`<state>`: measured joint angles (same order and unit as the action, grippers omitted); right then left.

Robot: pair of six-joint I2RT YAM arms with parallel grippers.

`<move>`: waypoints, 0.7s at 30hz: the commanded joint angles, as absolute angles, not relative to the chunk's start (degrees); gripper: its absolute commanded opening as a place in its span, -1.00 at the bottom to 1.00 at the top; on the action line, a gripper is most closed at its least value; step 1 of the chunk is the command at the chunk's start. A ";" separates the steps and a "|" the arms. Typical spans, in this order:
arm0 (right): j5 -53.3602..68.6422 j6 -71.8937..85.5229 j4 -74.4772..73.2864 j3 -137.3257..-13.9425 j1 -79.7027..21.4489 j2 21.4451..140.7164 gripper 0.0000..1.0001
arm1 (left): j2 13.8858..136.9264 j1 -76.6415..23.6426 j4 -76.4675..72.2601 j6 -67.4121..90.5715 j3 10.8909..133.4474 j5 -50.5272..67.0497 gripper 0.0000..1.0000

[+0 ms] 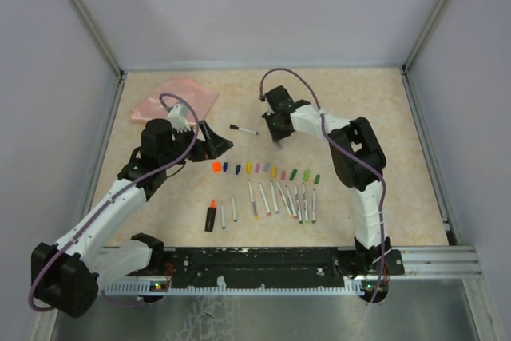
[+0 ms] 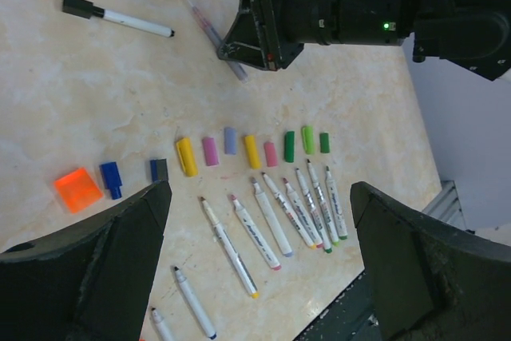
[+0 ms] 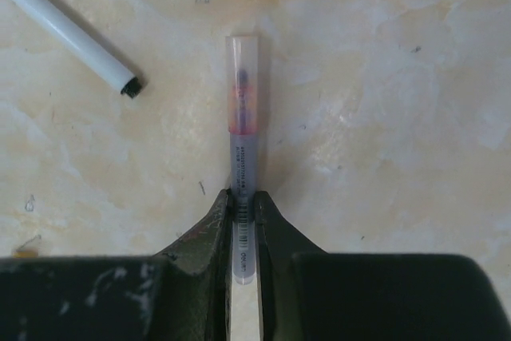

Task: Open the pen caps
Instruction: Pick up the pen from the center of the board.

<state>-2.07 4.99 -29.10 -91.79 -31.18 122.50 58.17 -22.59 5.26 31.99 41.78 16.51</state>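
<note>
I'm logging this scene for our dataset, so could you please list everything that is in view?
loose caps: eleven; orange, blue, yellow, pink, purple, green; one row mid-table.
uncapped pens: about ten, white barrels, in a row nearer the arm bases than the caps.
highlighter: one, black with orange tip, left end of the pen row.
black-capped pen: one, white, beyond the caps.
clear-capped pen: one, grey, in the right gripper.
pouch: one, pink, far left.
table: one, beige marbled.
left gripper: open, just beyond the cap row's left end.
right gripper: shut on the clear-capped pen.
</note>
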 commanded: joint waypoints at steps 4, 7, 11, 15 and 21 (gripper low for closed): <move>7.01 9.40 -19.20 -79.82 -28.18 111.01 -1.00 | 58.02 -21.97 -7.00 37.87 39.35 27.82 0.96; 10.82 10.82 -13.74 -75.26 -27.02 106.23 -1.00 | 58.65 -21.91 -9.15 39.52 38.92 29.10 0.96; 14.83 13.79 -8.10 -70.29 -26.46 100.61 -1.00 | 59.86 -21.66 -13.14 42.36 38.30 30.92 0.95; 18.75 17.30 -2.58 -65.12 -26.37 95.44 -1.00 | 61.91 -21.44 -18.72 45.71 37.85 33.09 0.94; 28.04 23.32 8.92 -57.41 -26.28 85.22 -1.00 | 66.40 -20.50 -26.47 50.60 38.55 36.10 0.91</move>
<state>19.73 18.20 -3.07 -60.55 -26.35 92.33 64.27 -21.32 -17.87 46.33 38.30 32.60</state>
